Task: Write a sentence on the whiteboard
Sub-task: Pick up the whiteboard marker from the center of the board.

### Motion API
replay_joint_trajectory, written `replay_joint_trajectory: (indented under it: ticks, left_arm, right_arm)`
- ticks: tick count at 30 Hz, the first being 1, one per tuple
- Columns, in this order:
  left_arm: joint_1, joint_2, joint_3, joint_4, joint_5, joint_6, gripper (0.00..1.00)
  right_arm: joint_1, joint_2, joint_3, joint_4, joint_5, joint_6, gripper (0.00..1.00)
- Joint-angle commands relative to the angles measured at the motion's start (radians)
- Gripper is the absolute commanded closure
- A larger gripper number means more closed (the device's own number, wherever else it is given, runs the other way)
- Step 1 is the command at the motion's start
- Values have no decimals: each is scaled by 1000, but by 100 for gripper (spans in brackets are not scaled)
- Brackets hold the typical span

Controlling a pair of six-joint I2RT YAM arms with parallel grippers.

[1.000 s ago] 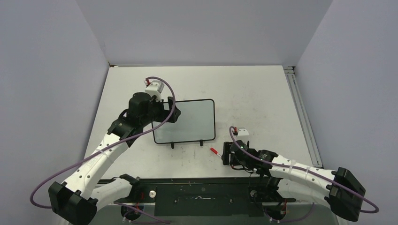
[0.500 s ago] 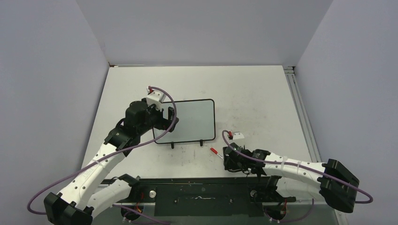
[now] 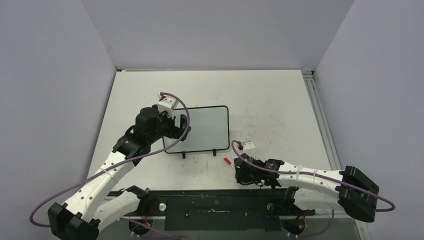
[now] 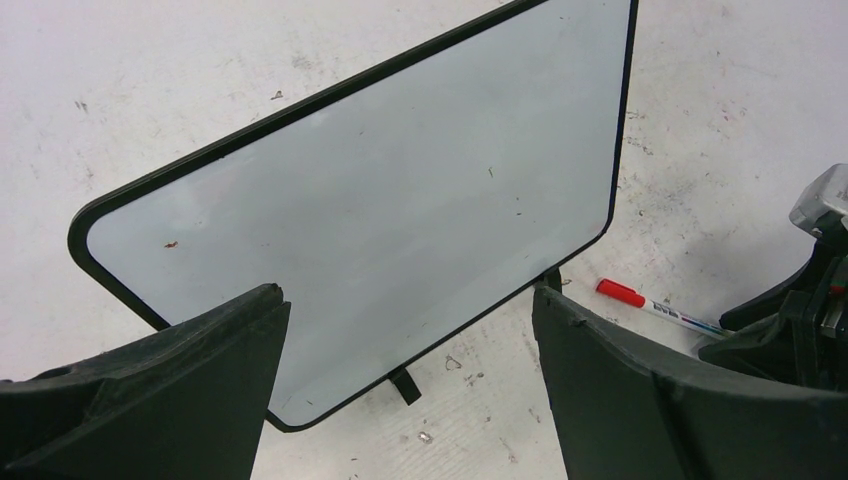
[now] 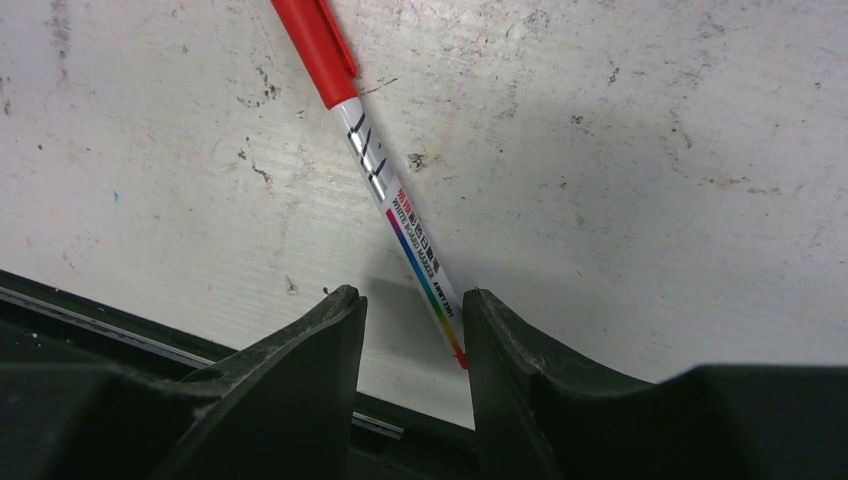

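Red cap and white barrel pick out the marker [image 3: 228, 161] from above. It lies on the bench [image 3: 270, 100] just off the near right corner of the whiteboard [image 3: 207, 127], and the right pincer [image 3: 239, 169] sits low at its tail end. The left pincer [image 3: 180, 123] hangs over the board's left part. No writing shows on the board.

From the left wrist, the left pincer [image 4: 407, 300] stands wide apart with nothing in it. Beyond its fingers the whiteboard [image 4: 400, 190] is blank and glossy, with two small feet [image 4: 402, 384] under its near edge. The marker [image 4: 650, 307] lies near that corner, apart from the board, and the right pincer [image 4: 790, 320] shows at its far end.

From the right wrist, the right pincer [image 5: 410, 300] is narrowly apart. The marker [image 5: 385, 185] runs slantwise away from it, its tail in the gap close by one finger, not clamped as far as I can see.

The marker looks light, stiff and smooth. A pinch at the very tail would likely let it roll or squirt out, so a hold further up the barrel, short of the cap, seems safer. The cap is on and must come off first. The board looks light and rigid on small feet, so it may skid or tip under pen pressure. Its thin frame edge is the place to steady it.
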Motion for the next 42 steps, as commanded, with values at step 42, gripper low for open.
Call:
replay_joint_trajectory:
  ticks: [42]
  left_arm:
    - [-312, -143, -89, 36, 23, 151, 11]
  right_arm:
    - [-183, -40, 225, -81, -460, -285, 95]
